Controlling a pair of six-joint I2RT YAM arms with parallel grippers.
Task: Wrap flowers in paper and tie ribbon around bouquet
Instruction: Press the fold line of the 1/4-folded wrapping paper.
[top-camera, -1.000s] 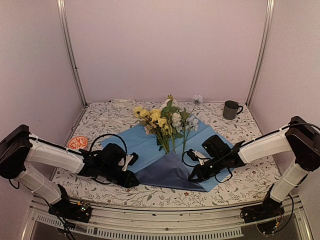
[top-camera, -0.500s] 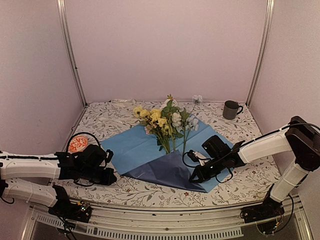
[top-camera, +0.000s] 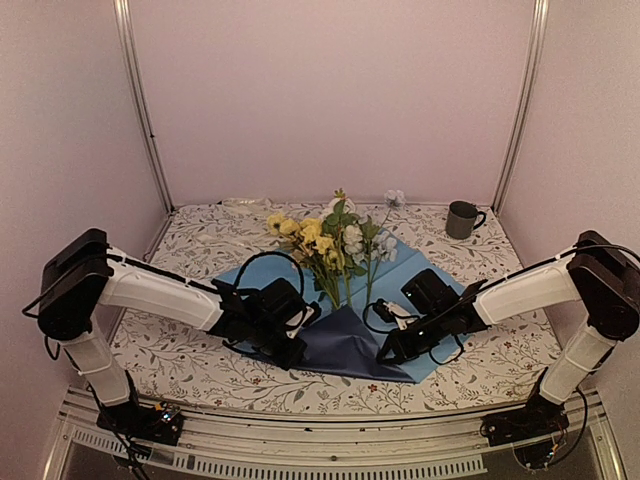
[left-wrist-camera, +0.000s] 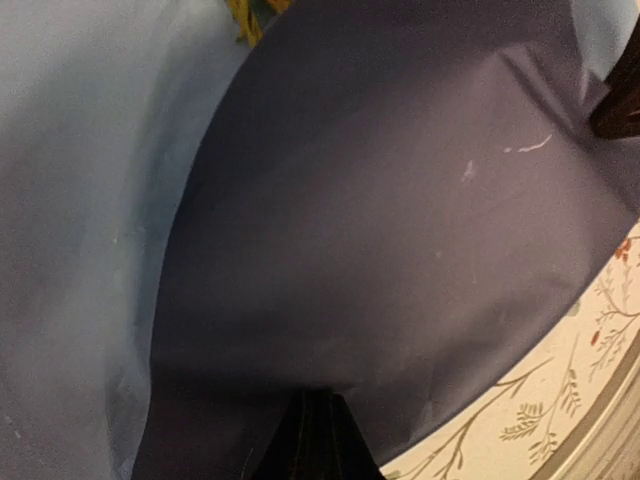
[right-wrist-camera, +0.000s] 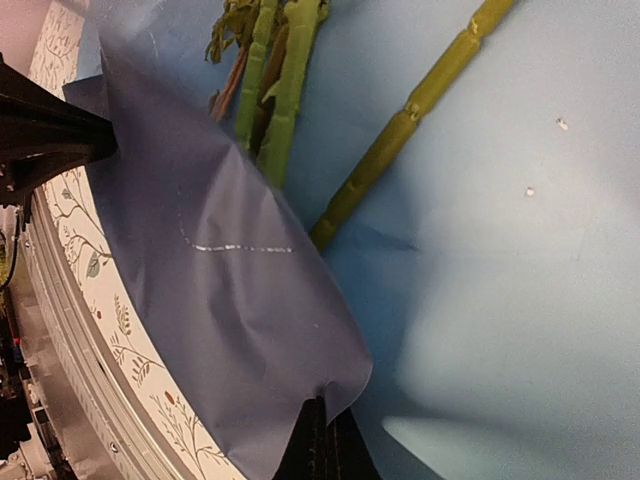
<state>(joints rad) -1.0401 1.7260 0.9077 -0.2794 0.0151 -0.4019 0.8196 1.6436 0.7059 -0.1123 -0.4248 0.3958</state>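
The flowers (top-camera: 335, 245) lie loose on the paper (top-camera: 260, 285), blooms toward the back; their green stems (right-wrist-camera: 275, 90) run under a folded-up navy flap (top-camera: 345, 345). No bundled bouquet shows. My left gripper (top-camera: 292, 350) is at the flap's left near edge, and in the left wrist view its tips (left-wrist-camera: 318, 425) are shut on the paper (left-wrist-camera: 400, 220). My right gripper (top-camera: 385, 352) is shut on the flap's right corner; the paper (right-wrist-camera: 220, 270) is pinched between the tips (right-wrist-camera: 325, 425). I cannot make out the ribbon.
A grey mug (top-camera: 462, 218) stands at the back right. An orange round thing (top-camera: 155, 285) lies at the table's left side. A pale crumpled thing (top-camera: 245, 205) sits at the back left. The floral tablecloth's near edge (top-camera: 300, 395) runs just below the paper.
The left arm drew back to the left, then swung in to the navy flap's left edge, where its jaws now stand shut. The right arm has held still.
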